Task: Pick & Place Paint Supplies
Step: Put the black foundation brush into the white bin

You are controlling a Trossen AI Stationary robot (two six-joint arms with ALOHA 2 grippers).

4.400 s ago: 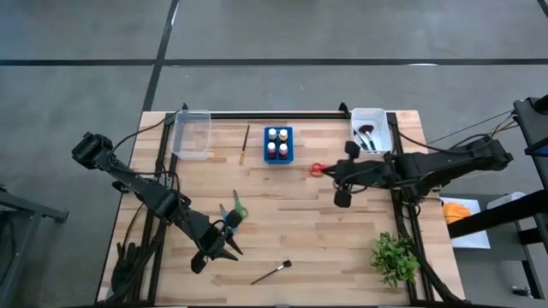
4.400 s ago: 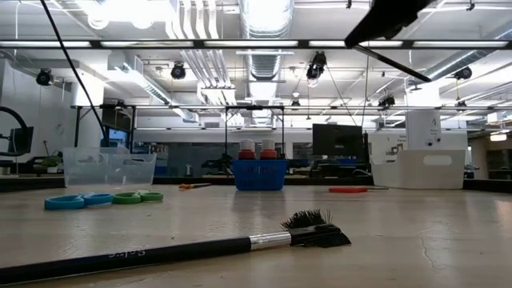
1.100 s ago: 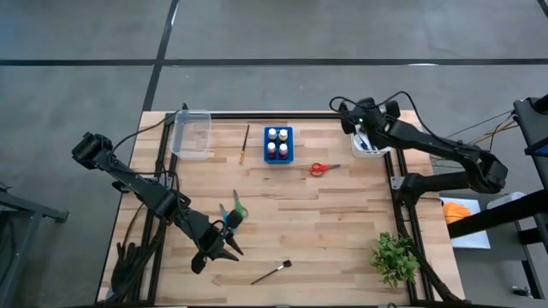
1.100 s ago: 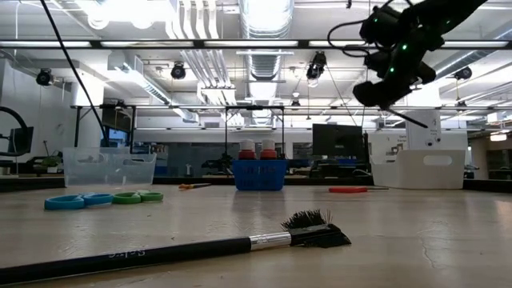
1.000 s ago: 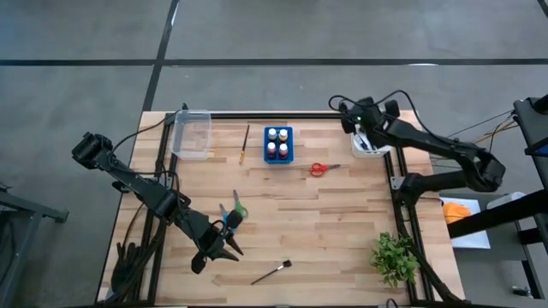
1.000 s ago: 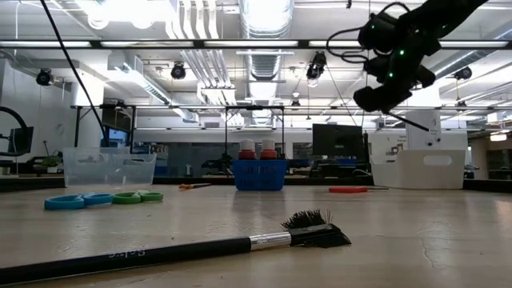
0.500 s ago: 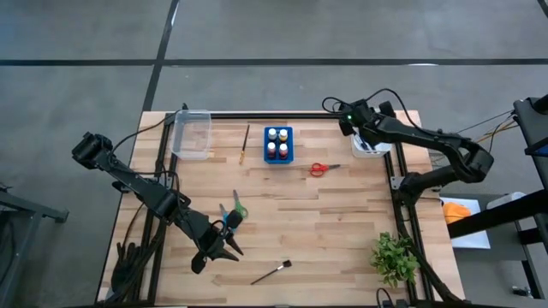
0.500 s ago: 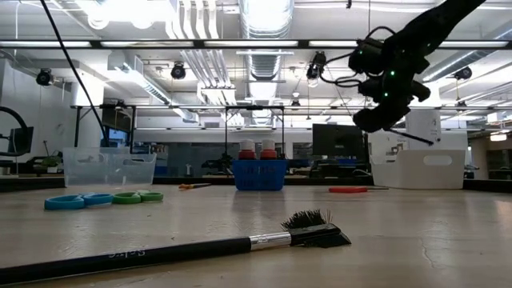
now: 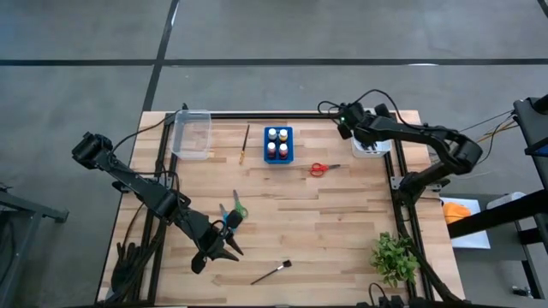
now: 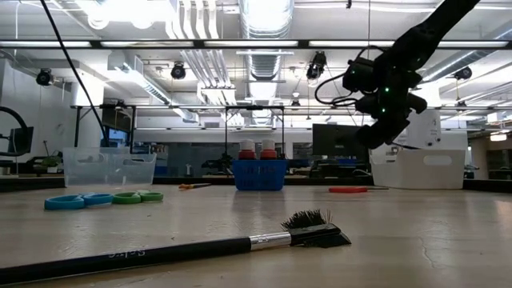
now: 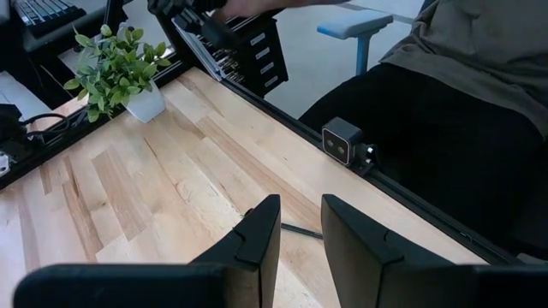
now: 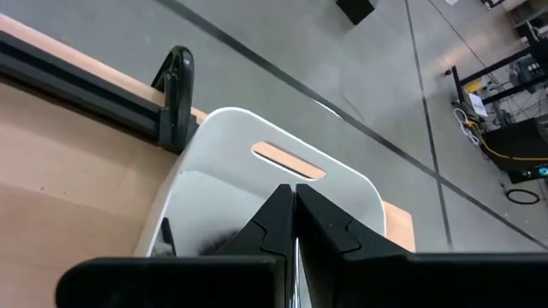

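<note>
Hovering over the white bin (image 12: 282, 184), right hand (image 12: 294, 210) clenched, contents wrist-view only.

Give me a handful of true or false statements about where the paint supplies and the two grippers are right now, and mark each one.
1. The red scissors lie on the table between the blue bottle holder and the white bin. True.
2. The right gripper is down by the leafy plant. False: it is at the white bin at the far edge.
3. The right gripper is shut. True.
4. The dark-handled brush sits inside the clear bin. False: it lies loose on the table near the front edge.
5. The left gripper is beside the green and blue scissors. True.
</note>
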